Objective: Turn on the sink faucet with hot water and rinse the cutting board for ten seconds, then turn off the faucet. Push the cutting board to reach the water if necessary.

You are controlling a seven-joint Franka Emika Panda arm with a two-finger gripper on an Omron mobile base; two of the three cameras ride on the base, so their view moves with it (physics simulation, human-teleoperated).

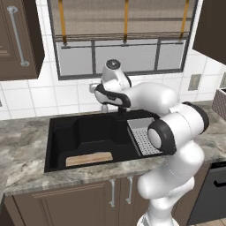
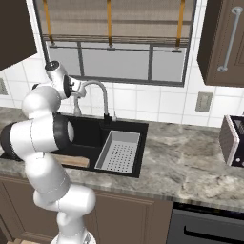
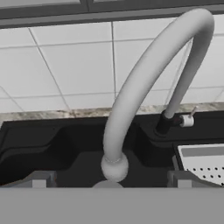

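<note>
Left base view – sink: you had the black sink point(image 1: 62, 132) set into the marbled tabletop point(image 1: 26, 172) under the window.
Left base view – cutting board: the cutting board point(image 1: 89, 158) lay flat on the basin floor against the front wall, left of the grey drainer tray point(image 1: 142, 140).
Left base view – arm: your arm reached back over the basin toward the tiled wall, well above and behind the board; the tool itself was hidden behind the wrist.
Right base view – sink faucet: the sink faucet point(image 2: 97, 96) arched up from the back rim of the sink, its spout end pointing down just beside your wrist.
Right base view – board: one tan edge of the board showed behind your arm, low at the front of the basin.
Hand view – tool: the tool point(image 3: 110, 178) stood with its fingers point(image 3: 40, 179) wide apart, holding nothing.
Hand view – faucet: the spout's nozzle hung midway between the fingertips, close in front; the small side lever point(image 3: 187, 119) sat further back to the right, by the dark base.
</note>
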